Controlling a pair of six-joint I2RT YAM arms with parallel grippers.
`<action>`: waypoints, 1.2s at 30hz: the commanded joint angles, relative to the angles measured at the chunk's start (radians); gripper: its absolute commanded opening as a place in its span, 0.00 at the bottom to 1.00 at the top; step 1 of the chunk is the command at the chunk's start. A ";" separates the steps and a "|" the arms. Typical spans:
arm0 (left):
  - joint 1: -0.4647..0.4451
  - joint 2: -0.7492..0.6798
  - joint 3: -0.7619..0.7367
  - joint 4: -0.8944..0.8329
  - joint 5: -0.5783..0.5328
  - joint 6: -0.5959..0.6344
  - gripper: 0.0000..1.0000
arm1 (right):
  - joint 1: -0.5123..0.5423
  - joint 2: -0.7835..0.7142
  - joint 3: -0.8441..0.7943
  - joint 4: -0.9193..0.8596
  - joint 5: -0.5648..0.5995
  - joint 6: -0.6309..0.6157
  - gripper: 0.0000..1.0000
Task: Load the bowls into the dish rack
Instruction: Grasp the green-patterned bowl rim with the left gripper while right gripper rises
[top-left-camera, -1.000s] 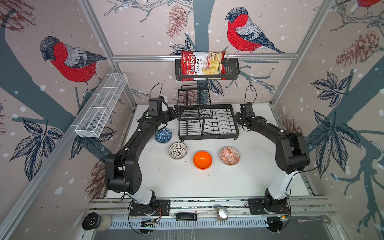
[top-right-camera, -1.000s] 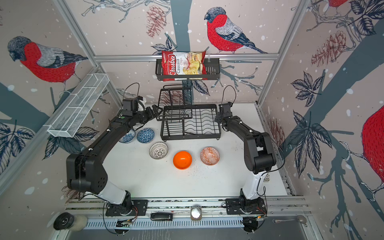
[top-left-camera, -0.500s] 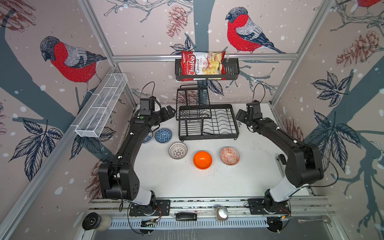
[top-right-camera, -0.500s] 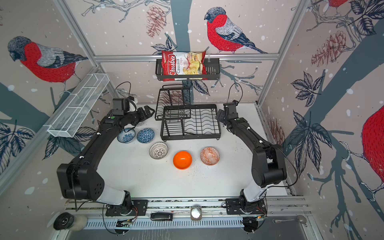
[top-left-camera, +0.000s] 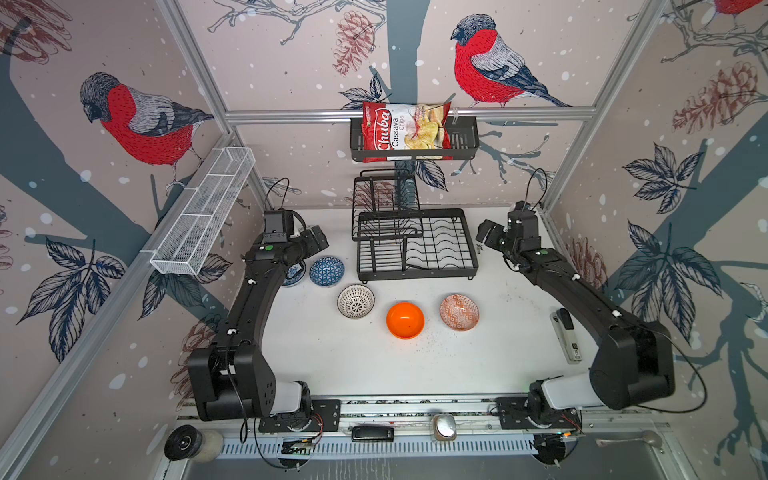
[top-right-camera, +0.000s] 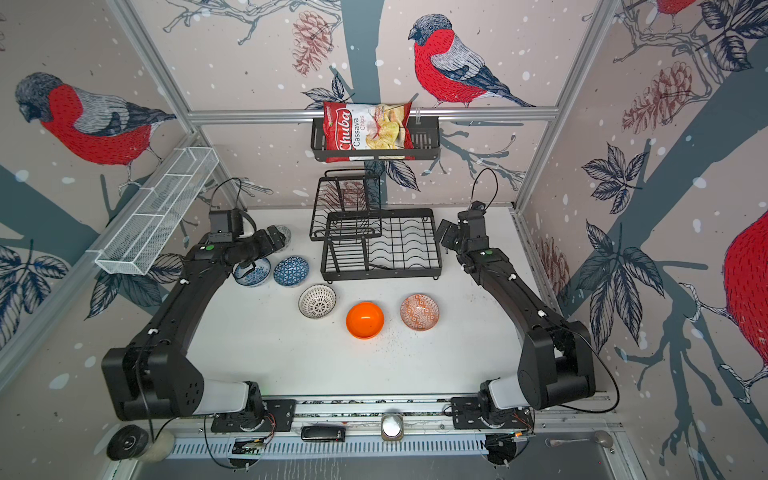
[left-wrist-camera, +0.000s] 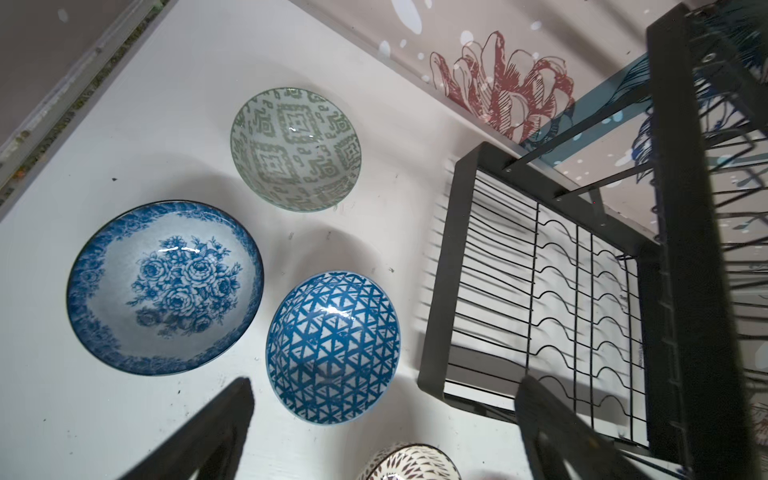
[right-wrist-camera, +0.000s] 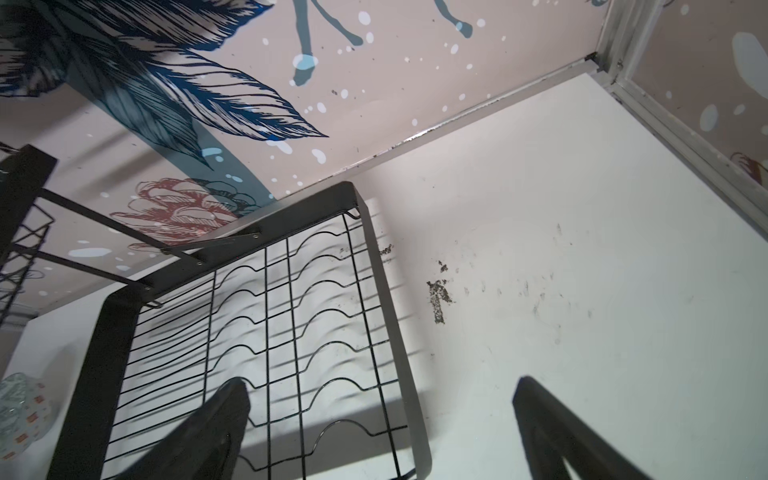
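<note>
Standing at the back of the white tabletop in both top views, the large black wire two-tier dish rack has every visible bowl on the table outside it. In front of the rack lie the white bowl with black radial lines, the plain glossy orange bowl and the orange-red geometric bowl. Left of the rack sits the blue-and-white triangle-patterned bowl. The left arm covers most of the blue-and-white floral bowl beside it. Only a sliver of the grey-green patterned bowl shows behind the left gripper. The right gripper hangs just right of the rack. From above, neither gripper's jaws can be made out.

The left wrist view shows all three left-hand bowls whole, close to each other. The radial-lined bowl is cut off at the frame's edge, and the rack's wires show clearly. Both dark fingers stand wide apart, holding nothing.

The right wrist view shows the rack's base corner. Its fingers are also spread wide and empty. A blurred pale shape with orange marks is cropped at the edge beyond the rack, and which bowl it is cannot be told.
</note>
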 joint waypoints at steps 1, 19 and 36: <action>0.011 0.047 0.002 0.020 -0.039 -0.016 0.98 | -0.001 -0.031 -0.020 0.108 -0.087 -0.029 1.00; 0.131 0.631 0.530 -0.144 -0.081 -0.012 0.92 | 0.107 -0.216 -0.075 0.254 -0.163 -0.182 1.00; 0.203 0.792 0.613 -0.094 -0.030 -0.029 0.69 | 0.309 -0.204 0.026 0.272 0.035 -0.438 1.00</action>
